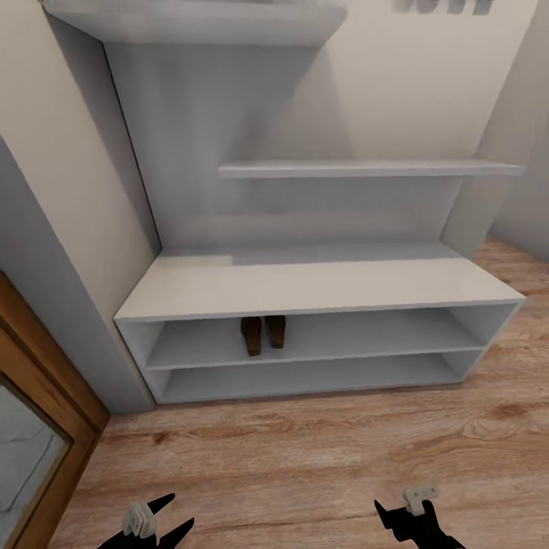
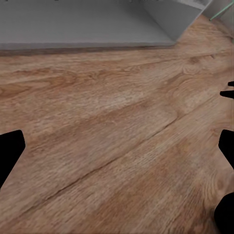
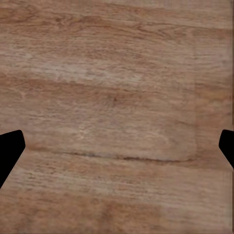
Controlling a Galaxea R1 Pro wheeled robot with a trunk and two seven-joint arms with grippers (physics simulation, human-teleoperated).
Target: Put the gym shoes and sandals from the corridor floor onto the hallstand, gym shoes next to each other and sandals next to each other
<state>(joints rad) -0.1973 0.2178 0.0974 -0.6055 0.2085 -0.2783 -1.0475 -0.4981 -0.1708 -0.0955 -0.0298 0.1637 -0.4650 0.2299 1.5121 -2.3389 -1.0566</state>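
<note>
Hallstand (image 1: 320, 282): smooth, light grey, faintly sheened on the bench top. Corridor floor (image 1: 305, 457): wood-grain planks, light brown, matt, with visible knots. Sandals (image 1: 263, 333) in the upper slot: brown, leather-like. Door frame (image 1: 46, 366): warm brown wood.

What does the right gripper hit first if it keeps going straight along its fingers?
Most likely the corridor floor: the right wrist view looks between the open right gripper fingertips at bare wood planks, nothing in between. How far off the floor is, I can't judge.
</note>
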